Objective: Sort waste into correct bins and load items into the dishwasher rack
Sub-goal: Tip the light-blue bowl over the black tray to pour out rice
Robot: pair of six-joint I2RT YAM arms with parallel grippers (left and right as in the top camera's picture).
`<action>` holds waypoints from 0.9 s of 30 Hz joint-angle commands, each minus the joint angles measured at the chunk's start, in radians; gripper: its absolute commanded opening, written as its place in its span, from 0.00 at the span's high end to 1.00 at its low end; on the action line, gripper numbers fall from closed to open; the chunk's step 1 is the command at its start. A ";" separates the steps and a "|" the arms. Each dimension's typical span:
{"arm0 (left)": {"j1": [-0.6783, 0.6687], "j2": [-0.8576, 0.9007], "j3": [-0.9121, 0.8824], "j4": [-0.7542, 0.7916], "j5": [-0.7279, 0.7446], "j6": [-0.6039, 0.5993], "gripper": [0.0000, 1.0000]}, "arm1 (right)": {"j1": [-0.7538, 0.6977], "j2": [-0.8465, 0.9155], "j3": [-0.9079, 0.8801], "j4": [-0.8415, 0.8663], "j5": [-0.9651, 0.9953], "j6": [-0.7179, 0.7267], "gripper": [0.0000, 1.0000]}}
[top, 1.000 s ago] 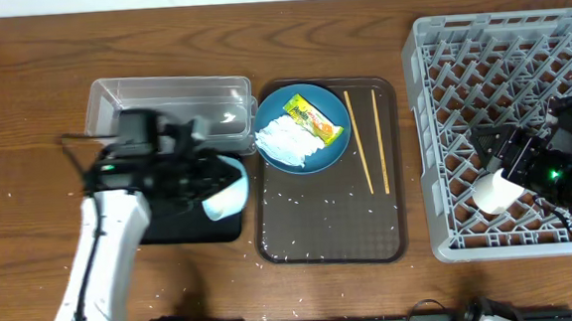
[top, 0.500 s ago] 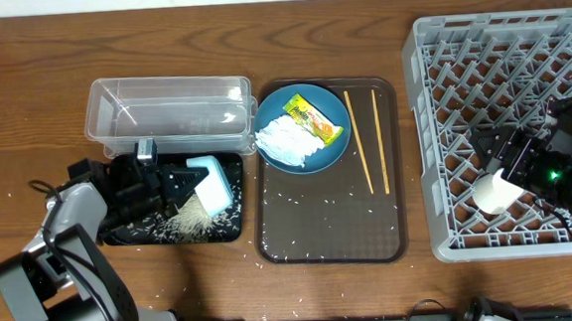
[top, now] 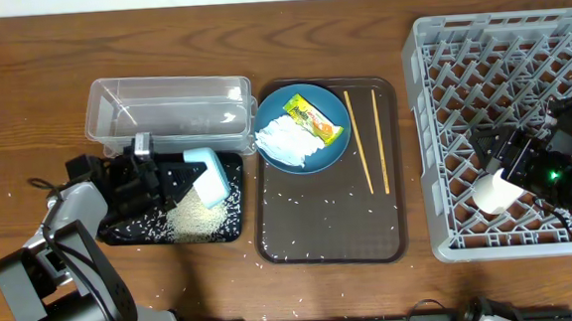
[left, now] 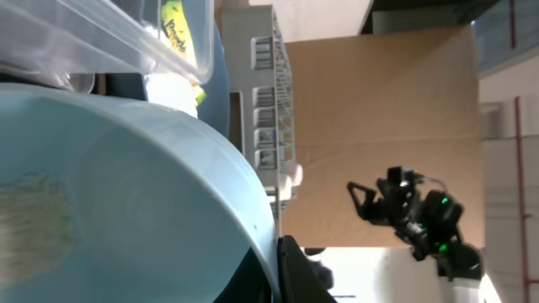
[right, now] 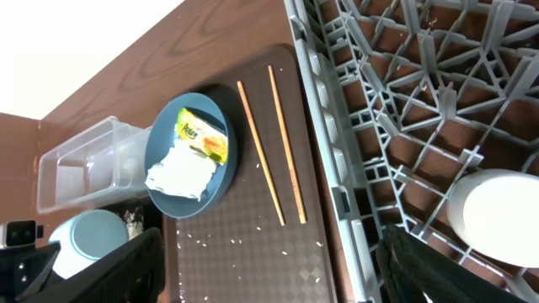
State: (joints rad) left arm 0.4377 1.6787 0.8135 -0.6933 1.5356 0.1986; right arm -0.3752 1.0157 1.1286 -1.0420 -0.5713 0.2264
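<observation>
One rice heap [top: 195, 221] in black tray [top: 129, 233], left gripper [top: 173, 177] pinching bowl [top: 207, 177]; cup [top: 494, 190] in rack [top: 479, 59], right gripper [top: 502, 159] spread.

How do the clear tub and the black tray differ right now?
The clear tub is see-through with tall walls; the black tray is opaque and shallow. The black tray holds a pile of rice; the clear tub shows none. The left gripper holds the light blue bowl tilted over the black tray, not the clear tub. Both are rectangular, similar in footprint, left of the brown serving tray.
</observation>
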 commanded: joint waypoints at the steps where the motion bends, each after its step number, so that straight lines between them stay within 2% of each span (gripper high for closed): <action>1: 0.000 -0.014 0.005 -0.023 0.037 -0.145 0.94 | 0.008 -0.001 0.001 -0.002 -0.001 0.002 0.20; 3: 0.000 -0.022 0.005 -0.006 0.027 -0.064 0.94 | 0.008 -0.001 0.001 -0.002 -0.002 0.002 0.20; 4: 0.001 -0.022 0.005 0.016 -0.025 -0.040 0.94 | 0.008 -0.001 0.000 -0.002 -0.002 0.002 0.20; 5: 0.004 -0.016 0.005 0.035 -0.093 -0.089 0.94 | 0.008 -0.001 0.000 -0.002 -0.002 0.002 0.20; 6: 0.004 -0.012 0.004 0.029 -0.082 -0.164 0.94 | 0.008 -0.001 0.001 -0.002 -0.002 0.003 0.20; 7: 0.003 -0.011 0.001 0.014 0.014 -0.176 0.94 | 0.008 -0.001 0.001 -0.002 -0.002 0.004 0.20; 8: -0.002 -0.014 0.003 -0.014 0.036 -0.185 0.94 | 0.008 -0.001 0.001 -0.003 -0.002 0.004 0.20; 9: -0.003 -0.021 0.003 0.006 0.037 -0.164 0.94 | 0.008 -0.001 0.001 -0.003 -0.002 0.004 0.21; 10: -0.005 -0.021 0.003 0.041 0.000 -0.095 0.94 | 0.008 -0.001 0.001 -0.003 -0.002 0.005 0.20; 11: -0.005 -0.021 0.003 0.050 -0.066 -0.096 0.94 | 0.008 -0.001 0.001 -0.003 -0.002 0.004 0.20; 12: -0.003 -0.016 0.003 0.051 -0.122 -0.151 0.94 | 0.008 -0.001 0.001 -0.003 -0.002 0.004 0.20; 13: -0.003 -0.012 0.001 0.034 -0.087 -0.206 0.94 | 0.008 -0.001 0.001 -0.003 -0.002 0.004 0.20; 14: -0.008 -0.013 -0.004 0.013 0.038 -0.164 0.94 | 0.008 -0.001 0.000 -0.006 -0.002 0.004 0.20; 16: -0.019 -0.016 -0.002 0.018 0.022 -0.101 0.94 | 0.008 -0.001 0.001 -0.009 -0.002 0.004 0.20; 17: -0.023 -0.016 -0.002 0.032 -0.048 -0.086 0.94 | 0.008 -0.001 0.001 -0.009 -0.002 0.004 0.20; 18: -0.024 -0.016 -0.002 0.023 -0.132 -0.139 0.94 | 0.008 -0.001 0.000 -0.008 -0.002 0.004 0.20; 19: -0.026 -0.016 -0.002 -0.004 -0.129 -0.155 0.94 | 0.008 -0.001 0.001 -0.008 -0.002 0.004 0.20; 22: -0.069 -0.041 -0.002 -0.109 -0.002 -0.029 0.94 | 0.008 -0.001 0.000 -0.011 -0.001 0.004 0.20; 25: -0.145 -0.114 0.005 -0.128 -0.021 -0.029 0.94 | 0.008 -0.001 0.001 -0.010 -0.001 0.004 0.20; 27: -0.217 -0.185 0.033 -0.129 -0.110 -0.088 0.94 | 0.008 -0.001 0.001 -0.010 -0.001 0.004 0.20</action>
State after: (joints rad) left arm 0.2878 1.5837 0.8120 -0.8143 1.4723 0.1154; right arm -0.3752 1.0164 1.1286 -1.0515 -0.5686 0.2264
